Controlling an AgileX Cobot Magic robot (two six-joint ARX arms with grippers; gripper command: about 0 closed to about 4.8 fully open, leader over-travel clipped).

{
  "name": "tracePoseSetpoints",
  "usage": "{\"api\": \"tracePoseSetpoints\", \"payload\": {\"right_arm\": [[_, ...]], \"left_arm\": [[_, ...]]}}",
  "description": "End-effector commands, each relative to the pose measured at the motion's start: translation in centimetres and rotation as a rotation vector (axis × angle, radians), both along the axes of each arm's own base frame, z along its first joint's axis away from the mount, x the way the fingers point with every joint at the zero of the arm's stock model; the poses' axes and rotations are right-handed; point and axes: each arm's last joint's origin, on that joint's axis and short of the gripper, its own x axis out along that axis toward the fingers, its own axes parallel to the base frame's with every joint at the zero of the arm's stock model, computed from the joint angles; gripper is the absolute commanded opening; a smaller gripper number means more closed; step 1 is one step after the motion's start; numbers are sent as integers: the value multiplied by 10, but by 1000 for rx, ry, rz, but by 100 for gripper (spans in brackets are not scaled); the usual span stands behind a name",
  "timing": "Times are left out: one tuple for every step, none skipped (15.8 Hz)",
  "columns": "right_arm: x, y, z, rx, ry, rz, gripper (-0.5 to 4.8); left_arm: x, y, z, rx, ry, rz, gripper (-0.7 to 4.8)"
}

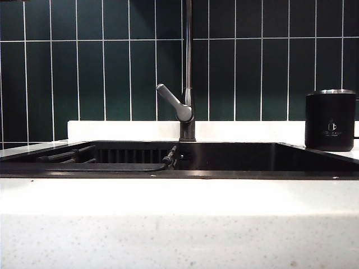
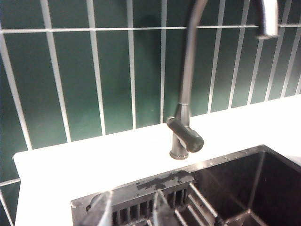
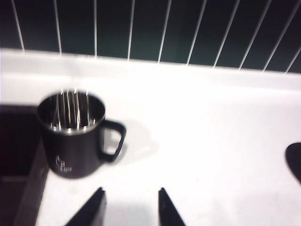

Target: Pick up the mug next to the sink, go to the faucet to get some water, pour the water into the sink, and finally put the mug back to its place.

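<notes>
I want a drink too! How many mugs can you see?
1. The mug stands upright on the white counter right of the sink, ahead of the open right gripper.

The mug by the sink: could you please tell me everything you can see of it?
The mug is matte black and cylindrical, with a shiny metal rim, a black side handle and a small pale logo. It stands upright on the white counter right beside the sink. Nothing grips it; the right gripper hovers open, short of it.
</notes>
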Motion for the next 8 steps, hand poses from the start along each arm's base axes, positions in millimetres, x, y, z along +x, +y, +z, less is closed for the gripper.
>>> {"api": "tracePoseSetpoints", "payload": {"right_arm": [[23,0,-6,1,51,21,240],[34,0,-11,2,75,21,240],[46,-1,-15,3,91,21,240],[53,-1,-18,4,100,21,239],[68,-1,-26,10,117,18,240],[80,-2,-33,47,123,0,239],[90,-3,-39,96,116,-41,240],[96,-4,-43,119,112,-63,240]], "left_arm": [[11,-1,-7,52,17,-19,158],[17,-2,-12,55,47,-36,158],[24,-3,-19,57,75,-41,158],[29,-4,-23,58,91,-55,158],[42,-5,-33,60,116,-83,158],[52,-6,-41,61,146,-92,158],[60,-7,-45,62,165,-101,158],[65,-8,-47,65,164,-105,158]]}}
